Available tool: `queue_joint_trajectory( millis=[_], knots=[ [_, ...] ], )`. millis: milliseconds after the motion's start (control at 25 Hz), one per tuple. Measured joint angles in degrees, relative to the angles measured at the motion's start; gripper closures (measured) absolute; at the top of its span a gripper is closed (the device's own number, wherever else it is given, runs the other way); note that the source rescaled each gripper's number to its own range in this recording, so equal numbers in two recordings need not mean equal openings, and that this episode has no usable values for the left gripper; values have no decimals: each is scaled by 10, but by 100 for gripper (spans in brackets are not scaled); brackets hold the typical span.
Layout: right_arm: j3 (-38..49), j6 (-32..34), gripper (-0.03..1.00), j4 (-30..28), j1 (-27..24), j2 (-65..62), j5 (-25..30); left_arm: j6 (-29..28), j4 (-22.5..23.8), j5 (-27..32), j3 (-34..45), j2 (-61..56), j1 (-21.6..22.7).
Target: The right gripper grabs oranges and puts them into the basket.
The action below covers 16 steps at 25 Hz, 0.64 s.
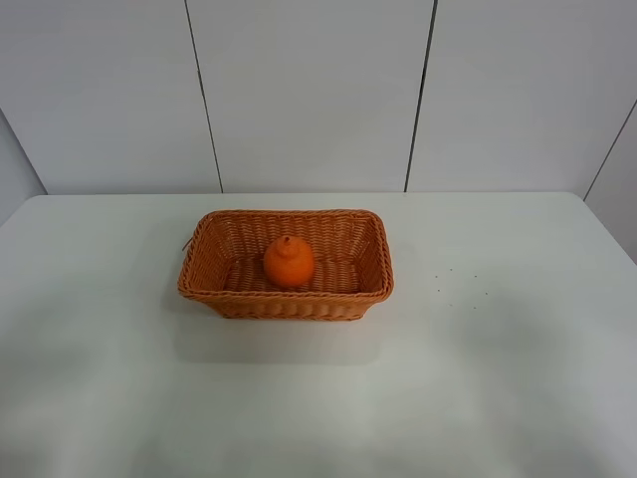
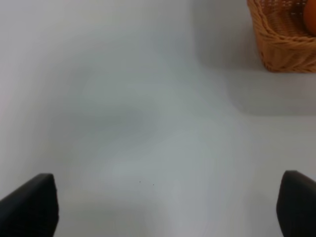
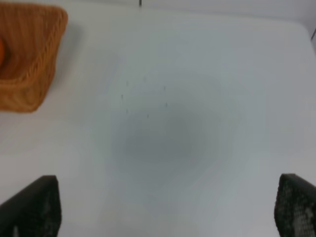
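Note:
The orange point(image 1: 289, 262) sits upright inside the woven wicker basket point(image 1: 289, 303) at the middle of the white table. No arm shows in the exterior high view. In the right wrist view my right gripper point(image 3: 168, 210) is open and empty above bare table, with the basket point(image 3: 27, 59) apart from it at one edge and a sliver of the orange point(image 3: 1, 52) inside. In the left wrist view my left gripper point(image 2: 168, 210) is open and empty, and a basket corner point(image 2: 284, 47) with a sliver of the orange point(image 2: 310, 17) shows far off.
The white table point(image 1: 498, 378) stretches wide to the left, right and front of the basket. A few tiny dark specks point(image 1: 453, 281) lie to the basket's right. A white panelled wall point(image 1: 309, 90) stands behind the table's far edge.

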Motion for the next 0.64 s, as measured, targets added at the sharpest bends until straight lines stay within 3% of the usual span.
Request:
queue_joint_trajectory(
  millis=[640],
  knots=[
    [0,20,3,-6,0,-13,0,0,0,0,0,0,0]
  ],
)
